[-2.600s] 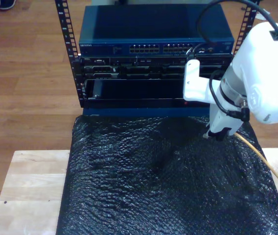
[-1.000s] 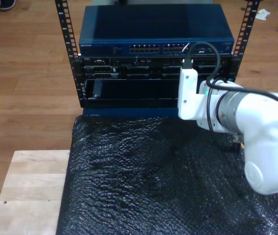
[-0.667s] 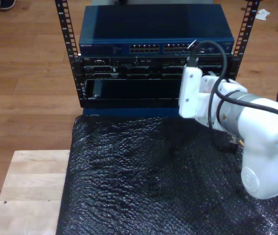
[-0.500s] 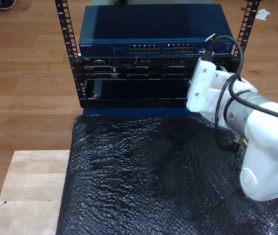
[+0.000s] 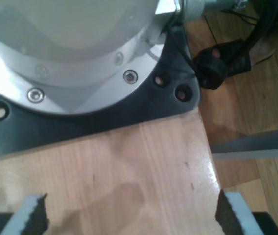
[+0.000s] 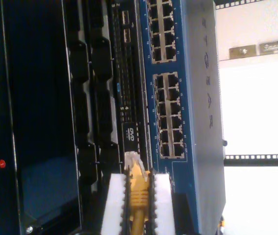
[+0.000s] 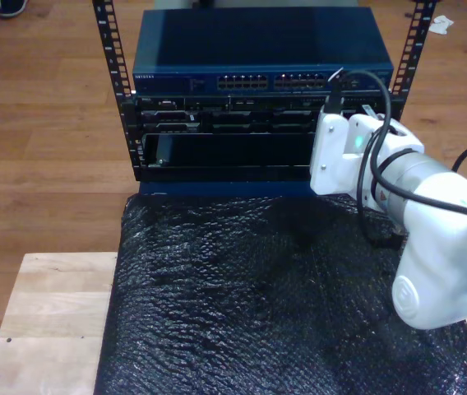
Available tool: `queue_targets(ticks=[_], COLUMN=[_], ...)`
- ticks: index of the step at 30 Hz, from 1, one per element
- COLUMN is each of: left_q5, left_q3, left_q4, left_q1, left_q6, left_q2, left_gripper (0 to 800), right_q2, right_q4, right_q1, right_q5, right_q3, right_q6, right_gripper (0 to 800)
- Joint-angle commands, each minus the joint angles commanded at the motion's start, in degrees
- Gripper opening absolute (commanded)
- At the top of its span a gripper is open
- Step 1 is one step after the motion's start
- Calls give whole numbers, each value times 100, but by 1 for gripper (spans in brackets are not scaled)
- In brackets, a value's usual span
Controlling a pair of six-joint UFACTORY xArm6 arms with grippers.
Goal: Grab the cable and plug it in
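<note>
Two blocks of ports on the blue switch (image 6: 178, 98) face my second gripper (image 6: 136, 205), in the exterior view's right half. Its jaws are clamped on the cable (image 6: 137, 193), plug leading, presumably for straight insertion. My first gripper (image 5: 129, 215) stands parted over the wooden worktop (image 5: 139, 171), idle.

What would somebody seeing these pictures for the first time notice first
First, the big white arm at the exterior view's right, reaching over the crinkled black mat toward the rack gear. Next, the blue network switch atop the rack, with its rows of ports. In the second wrist view, my second end effector pinches the yellow cable, its clear plug close to the ports.
</note>
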Motion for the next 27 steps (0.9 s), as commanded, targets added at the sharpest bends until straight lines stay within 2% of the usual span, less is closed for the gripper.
queue_targets(ticks=[7,14,19,27], left_q5=[0,0,0,0], left_q3=[0,9,9,0], left_q4=[0,0,0,0], left_q1=[0,0,0,0], left_q6=[0,0,0,0], left_q2=[0,9,0,0], left_gripper=[800,800,800,800], right_q2=[853,1231,1855,1890], right_q4=[0,9,18,0], right_q1=[-9,9,62,62], right_q5=[-844,-1336,-1530,-1530], right_q3=[-316,-545,-1213,-1240], right_q6=[-202,-475,-580,-589], right_gripper=[0,0,0,0])
